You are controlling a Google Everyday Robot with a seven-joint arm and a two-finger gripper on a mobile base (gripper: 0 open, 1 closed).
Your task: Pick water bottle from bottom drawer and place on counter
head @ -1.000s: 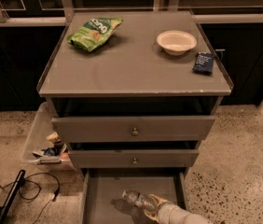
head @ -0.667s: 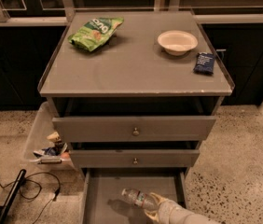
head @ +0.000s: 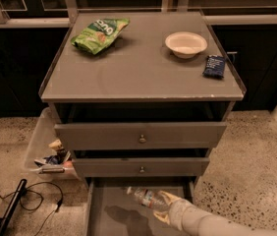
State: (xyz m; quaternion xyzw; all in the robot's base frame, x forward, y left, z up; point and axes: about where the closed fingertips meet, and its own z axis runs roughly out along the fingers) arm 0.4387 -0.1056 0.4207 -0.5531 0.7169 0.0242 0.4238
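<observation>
- grasp looks done: clenched on the bottle [head: 141, 196] with the claw [head: 162, 206], bottom centre of frame.
- held tilted, cap toward upper left, over the drawer [head: 108, 215]; seemingly well off its floor, shadow beneath.
- left to do: lifting out, carrying up, setting down on the surface [head: 138, 70].
- already up there: chip bag [head: 99, 33] upper left, bowl [head: 186, 44] and blue packet [head: 214, 66] upper right; bare middle to aim for.
- in the way: two upper drawers [head: 141, 134] directly above; probably calls for pulling back before rising.
- at left, well apart: cluttered bin [head: 45, 151], floor cable [head: 11, 200].
</observation>
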